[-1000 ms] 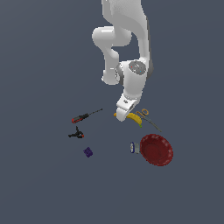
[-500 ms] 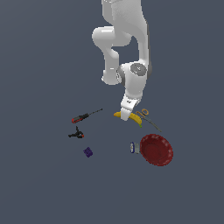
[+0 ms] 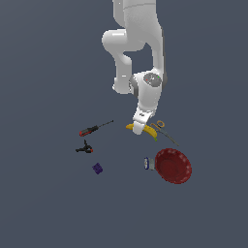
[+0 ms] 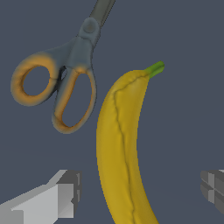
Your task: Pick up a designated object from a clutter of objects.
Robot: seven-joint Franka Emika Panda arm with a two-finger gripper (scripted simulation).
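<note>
The yellow banana with a green tip fills the wrist view and lies between my two grey fingertips, which stand wide apart on either side of it without touching. In the exterior view the banana lies flat under the white hand, with its ends showing beside my gripper. The gripper is open and sits low over the banana. The clutter lies around it: a red-handled screwdriver, a black-and-red clamp, a purple cube.
Orange-handled scissors lie right beside the banana, seen also as scissors in the exterior view. A red bowl and a small can sit toward the exterior view's right, nearer the camera.
The hand has come down a little closer over the banana; the objects have not moved.
</note>
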